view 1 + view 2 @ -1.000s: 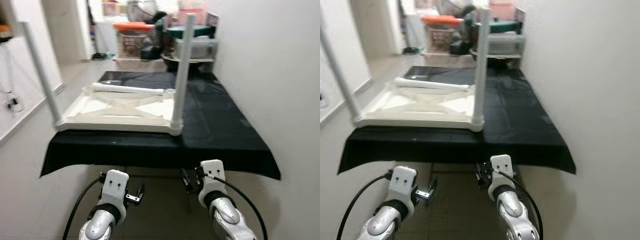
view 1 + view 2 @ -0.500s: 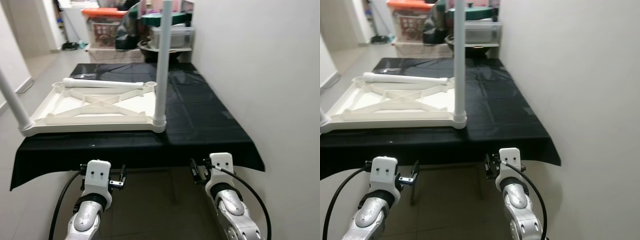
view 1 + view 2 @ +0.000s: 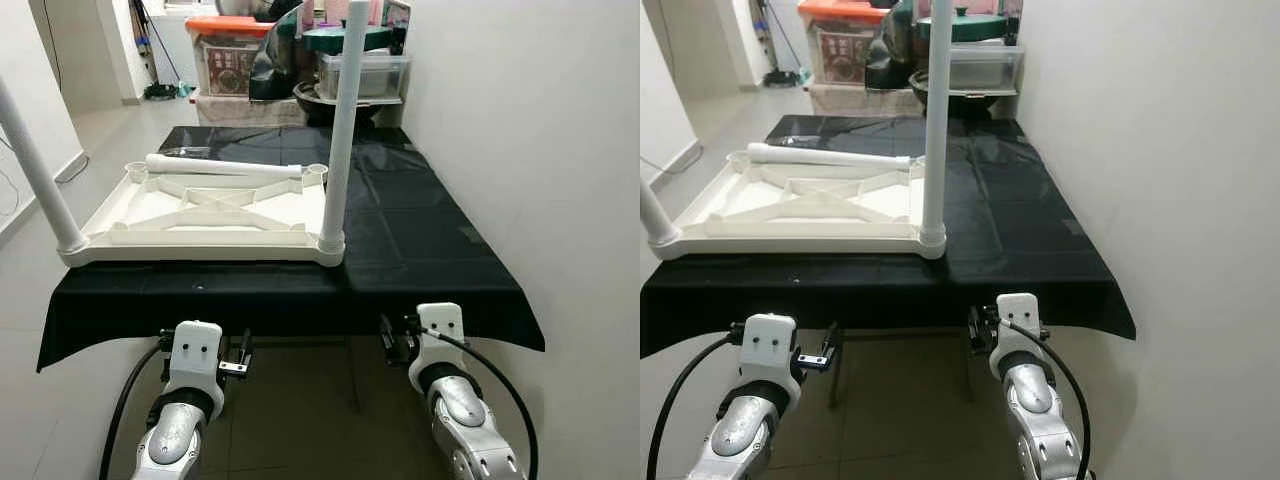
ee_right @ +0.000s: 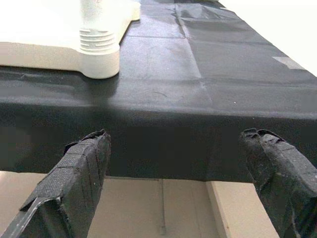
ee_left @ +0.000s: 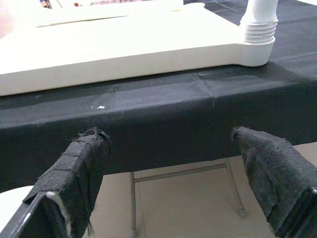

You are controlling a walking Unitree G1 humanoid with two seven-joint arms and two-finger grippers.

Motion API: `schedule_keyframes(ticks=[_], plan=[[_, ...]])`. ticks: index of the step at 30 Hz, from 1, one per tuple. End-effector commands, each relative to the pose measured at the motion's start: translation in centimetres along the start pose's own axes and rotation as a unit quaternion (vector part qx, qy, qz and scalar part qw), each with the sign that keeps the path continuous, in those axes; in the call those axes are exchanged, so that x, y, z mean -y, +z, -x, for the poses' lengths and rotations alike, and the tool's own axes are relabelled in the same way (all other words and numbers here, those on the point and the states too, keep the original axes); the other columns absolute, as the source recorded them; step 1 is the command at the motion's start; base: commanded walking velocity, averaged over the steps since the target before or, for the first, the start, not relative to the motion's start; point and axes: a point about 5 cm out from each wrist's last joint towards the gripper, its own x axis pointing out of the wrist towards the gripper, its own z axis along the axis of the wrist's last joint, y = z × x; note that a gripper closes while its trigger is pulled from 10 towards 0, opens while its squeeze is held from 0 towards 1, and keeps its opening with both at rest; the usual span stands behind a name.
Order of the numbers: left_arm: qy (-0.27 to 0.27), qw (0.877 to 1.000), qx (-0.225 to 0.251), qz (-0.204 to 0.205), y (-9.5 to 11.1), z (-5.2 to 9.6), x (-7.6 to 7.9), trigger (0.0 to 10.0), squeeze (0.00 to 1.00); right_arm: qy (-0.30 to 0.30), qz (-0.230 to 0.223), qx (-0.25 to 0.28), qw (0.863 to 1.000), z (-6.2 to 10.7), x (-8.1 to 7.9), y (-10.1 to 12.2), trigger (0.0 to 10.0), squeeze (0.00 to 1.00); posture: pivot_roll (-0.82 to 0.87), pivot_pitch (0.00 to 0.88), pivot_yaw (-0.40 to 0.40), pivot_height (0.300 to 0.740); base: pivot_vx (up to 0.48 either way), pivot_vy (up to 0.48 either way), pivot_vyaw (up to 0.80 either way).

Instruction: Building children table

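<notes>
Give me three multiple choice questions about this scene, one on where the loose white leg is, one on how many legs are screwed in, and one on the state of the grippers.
1. Where is the loose leg?
A. on the floor
B. lying across the far end of the upturned tabletop
C. in a gripper

2. How many legs stand screwed in?
A. two
B. four
C. none

3. The left gripper and right gripper are:
A. shut on a leg
B. shut, holding nothing
C. open, holding nothing

Answers: 1 B, it rests there by the far sockets. 2 A, the two near corners hold the left leg and right leg. 3 C, fingers are spread in front of the black table.
</notes>
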Motion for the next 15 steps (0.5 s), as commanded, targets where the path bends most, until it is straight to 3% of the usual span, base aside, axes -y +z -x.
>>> schedule_keyframes(ticks=[1, 15], plan=[[-0.001, 1.0, -0.011, -0.002, -0.64, 0.14, 0.08, 10.0, 0.0, -0.004, 0.0, 0.004, 1.0, -0.13, 0.07, 0.05, 10.0, 0.0, 0.03, 0.0, -0.032, 0.74, 0.0, 0.0, 0.0], [-0.007, 1.0, -0.012, -0.001, -0.7, 0.15, 0.27, 10.0, 0.0, -0.004, -0.005, 0.005, 1.0, -0.1, -0.19, -0.03, 10.0, 0.0, 0.03, 0.0, -0.029, 0.74, 0.0, 0.0, 0.0]])
